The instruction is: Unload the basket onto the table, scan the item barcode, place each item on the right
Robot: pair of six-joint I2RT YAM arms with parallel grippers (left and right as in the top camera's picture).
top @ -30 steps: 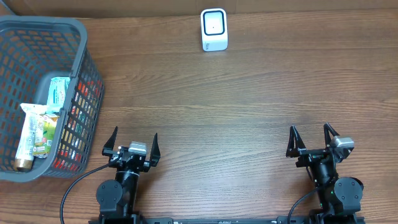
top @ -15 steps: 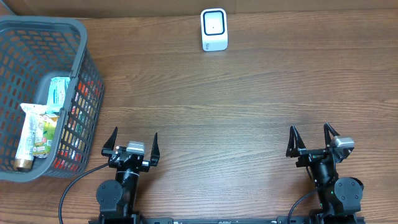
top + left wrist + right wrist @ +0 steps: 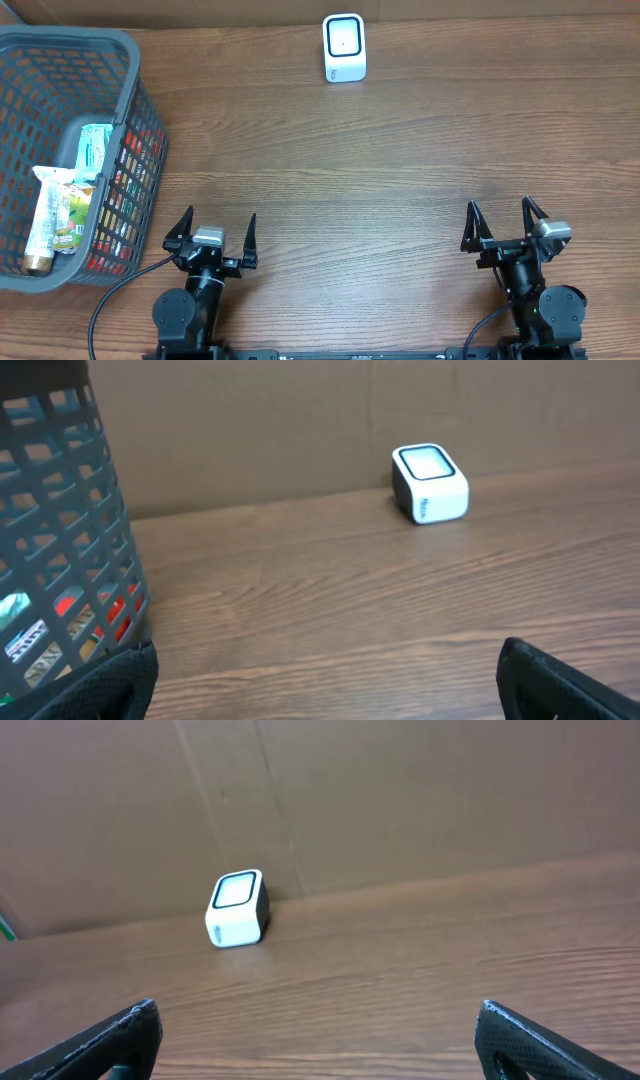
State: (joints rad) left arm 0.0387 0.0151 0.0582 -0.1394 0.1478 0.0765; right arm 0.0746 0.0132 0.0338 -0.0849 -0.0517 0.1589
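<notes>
Packaged items [image 3: 62, 205] lie in the grey plastic basket [image 3: 100, 45] at the left edge of the wooden table [image 3: 400, 150]. One is a long pouch with green and yellow print, lying lengthwise near the basket's near end; a second, pale packet with green lettering [image 3: 95, 148] sits just beyond it, and red packaging shows through the mesh of the basket's right wall. Whether any barcode faces up cannot be told.

A small white scanner [image 3: 344, 47] with a dark-rimmed window stands at the far edge of the table, against the brown cardboard backdrop [image 3: 400, 790], well apart from the basket. Both wrist views show it upright on the wood.

At the near edge, the left gripper [image 3: 210, 236] hangs just beside the basket's near right corner, its jaws spread wide with nothing between them. In the left wrist view, the basket wall fills the left side. The right gripper [image 3: 500, 226] sits well to the right, its jaws likewise spread wide and empty, over bare wood. Neither touches any item.
</notes>
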